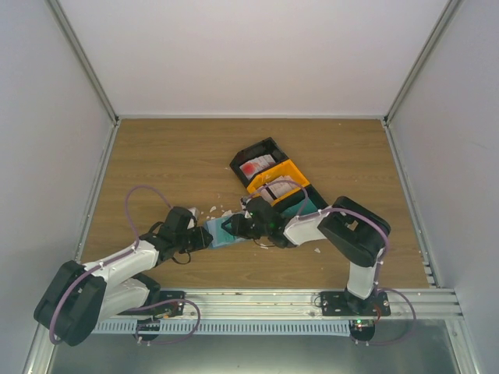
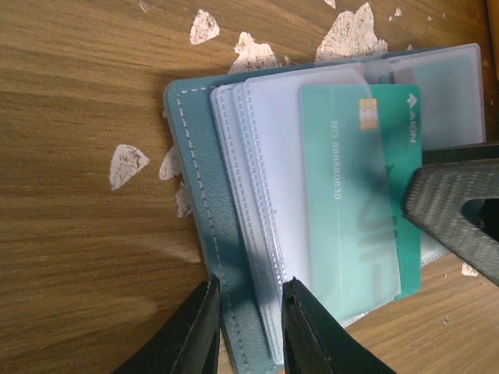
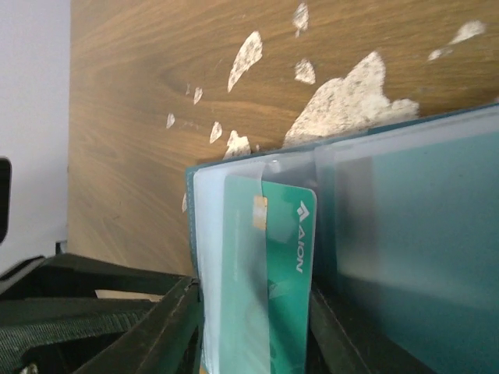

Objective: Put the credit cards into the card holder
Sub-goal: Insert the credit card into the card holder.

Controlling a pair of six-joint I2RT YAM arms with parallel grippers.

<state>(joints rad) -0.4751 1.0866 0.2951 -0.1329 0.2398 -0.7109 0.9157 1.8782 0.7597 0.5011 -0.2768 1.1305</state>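
The blue-teal card holder [image 1: 221,234] [image 2: 199,156] [image 3: 413,226] lies open on the wood. My left gripper [image 1: 204,236] [image 2: 251,315] is shut on its stitched left cover edge and clear sleeves. A teal-green credit card [image 2: 351,202] [image 3: 284,257] sits partly inside a clear pocket, its long logo side sticking out. My right gripper [image 1: 235,226] [image 3: 257,335] is open, one finger on each side of that card. One of its fingers [image 2: 460,202] shows at the card's right edge in the left wrist view. A red-and-white card [image 1: 253,166] and a whitish card [image 1: 277,189] lie in the trays.
A black tray [image 1: 269,145] and an orange tray [image 1: 295,169] stand in a diagonal row behind the right arm. Torn white scraps [image 2: 351,31] [image 3: 343,105] are scattered on the wood just beyond the holder. White walls enclose the table on three sides.
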